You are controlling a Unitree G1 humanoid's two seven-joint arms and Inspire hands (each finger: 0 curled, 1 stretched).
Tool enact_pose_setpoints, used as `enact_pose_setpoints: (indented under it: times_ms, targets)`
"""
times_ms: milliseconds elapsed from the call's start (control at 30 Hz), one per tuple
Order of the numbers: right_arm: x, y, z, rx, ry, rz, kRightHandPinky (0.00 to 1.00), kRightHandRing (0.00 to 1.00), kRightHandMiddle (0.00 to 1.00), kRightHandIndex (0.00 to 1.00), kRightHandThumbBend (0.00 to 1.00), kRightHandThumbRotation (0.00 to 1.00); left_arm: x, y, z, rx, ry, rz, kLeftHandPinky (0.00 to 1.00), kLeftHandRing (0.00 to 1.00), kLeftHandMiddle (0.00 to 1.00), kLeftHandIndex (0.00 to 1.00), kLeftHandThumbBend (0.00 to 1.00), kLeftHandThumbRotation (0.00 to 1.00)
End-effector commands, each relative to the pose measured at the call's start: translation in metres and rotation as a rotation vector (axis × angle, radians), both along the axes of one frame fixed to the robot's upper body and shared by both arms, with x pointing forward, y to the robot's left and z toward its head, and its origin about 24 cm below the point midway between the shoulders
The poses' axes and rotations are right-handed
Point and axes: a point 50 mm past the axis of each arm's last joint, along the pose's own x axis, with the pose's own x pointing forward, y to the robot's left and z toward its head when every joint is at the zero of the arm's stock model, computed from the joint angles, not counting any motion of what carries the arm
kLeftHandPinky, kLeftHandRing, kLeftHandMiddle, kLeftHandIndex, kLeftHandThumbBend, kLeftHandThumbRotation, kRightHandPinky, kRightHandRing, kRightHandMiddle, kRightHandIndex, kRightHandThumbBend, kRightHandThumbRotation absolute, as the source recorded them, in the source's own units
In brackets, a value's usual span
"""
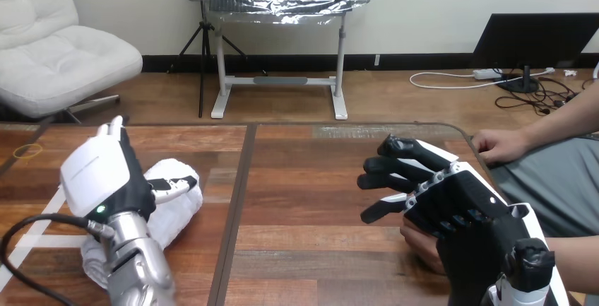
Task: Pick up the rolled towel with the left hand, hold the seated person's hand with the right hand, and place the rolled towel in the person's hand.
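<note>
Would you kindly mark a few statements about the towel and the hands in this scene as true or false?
1. The rolled towel lies on the table. True.
2. The left hand is right at the towel. True.
3. The right hand rests on the towel. False: it is over the person's hand, at the table's right.
4. The towel is in the person's hand. False: it is on the table, by the left hand.

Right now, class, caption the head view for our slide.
Left hand on the rolled towel; right hand over the person's nearer hand.
</note>
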Motion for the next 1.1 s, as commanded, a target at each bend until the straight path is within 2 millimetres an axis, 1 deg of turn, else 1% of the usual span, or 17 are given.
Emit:
enact_pose_setpoints:
  times_ms: [0, 400, 633, 1067]
  targets:
    - [0.004, 0.000, 0.016, 0.013, -0.096, -0.006, 0.52, 0.69, 0.73, 0.76, 0.79, 1.00, 0.021, -0.011, 0.023, -0.008, -0.057, -0.033, 0.89, 0.90, 0.91, 0.89, 1.00, 0.28]
    - [0.004, -0.001, 0.016, 0.012, -0.101, 0.000, 0.52, 0.70, 0.73, 0.76, 0.78, 1.00, 0.028, -0.014, 0.020, -0.040, 0.016, -0.017, 0.94, 0.93, 0.93, 0.92, 0.99, 0.34]
    - [0.004, -0.001, 0.016, 0.017, -0.097, 0.007, 0.51, 0.70, 0.73, 0.76, 0.79, 1.00, 0.030, -0.016, 0.019, -0.051, 0.063, -0.014, 0.96, 0.94, 0.95, 0.94, 0.99, 0.40]
    - [0.005, -0.002, 0.017, 0.026, -0.100, 0.010, 0.51, 0.69, 0.73, 0.75, 0.80, 1.00, 0.033, -0.020, 0.018, -0.076, 0.091, -0.007, 0.94, 0.93, 0.94, 0.93, 0.97, 0.48]
